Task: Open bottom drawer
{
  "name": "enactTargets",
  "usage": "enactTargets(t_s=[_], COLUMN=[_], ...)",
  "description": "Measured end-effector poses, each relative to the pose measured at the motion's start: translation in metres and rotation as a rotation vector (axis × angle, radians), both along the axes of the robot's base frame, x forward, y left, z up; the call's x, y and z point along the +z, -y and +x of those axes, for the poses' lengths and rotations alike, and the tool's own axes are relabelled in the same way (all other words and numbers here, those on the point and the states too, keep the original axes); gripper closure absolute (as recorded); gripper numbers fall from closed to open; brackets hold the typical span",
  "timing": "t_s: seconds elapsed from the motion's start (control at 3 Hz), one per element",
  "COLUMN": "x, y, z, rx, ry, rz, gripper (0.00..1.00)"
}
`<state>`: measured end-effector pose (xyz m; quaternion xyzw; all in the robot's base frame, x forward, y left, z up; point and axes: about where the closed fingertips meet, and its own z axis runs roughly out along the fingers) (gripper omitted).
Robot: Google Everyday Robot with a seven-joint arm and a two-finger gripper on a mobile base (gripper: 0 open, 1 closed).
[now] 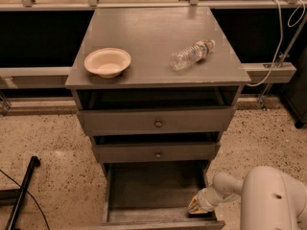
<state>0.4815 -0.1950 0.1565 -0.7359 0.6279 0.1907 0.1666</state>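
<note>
The grey cabinet (pixel 153 37) has three drawers. The bottom drawer (pixel 153 188) is pulled far out toward me, its inside bare; its front edge (pixel 158 224) lies at the frame's bottom and its knob is out of view. My gripper (pixel 196 206) sits at the drawer's front right corner, inside the right wall, at the end of my white arm (pixel 225 188). The mid-sized drawer (pixel 157 153) and the tallest drawer (pixel 156 122) above it are each out slightly, each with a small round knob.
A cream bowl (pixel 107 61) and a lying plastic water bottle (pixel 191 54) rest on the cabinet top. My white body (pixel 273 200) fills the bottom right. A black pole (pixel 21 195) lies on the speckled floor at left. A rail and cable run behind.
</note>
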Motion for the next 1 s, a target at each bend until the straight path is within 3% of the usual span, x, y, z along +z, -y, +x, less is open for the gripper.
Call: enactTargets(t_s=[0.33, 0.67, 1.0], x=[-0.029, -0.036, -0.028], y=[0.002, 0.000, 0.004], z=[0.000, -0.012, -0.039], rx=[-0.007, 0.003, 0.021], ry=[-0.057, -0.119, -0.188], rz=[-0.004, -0.011, -0.039], gripper=[1.00, 1.00, 1.00])
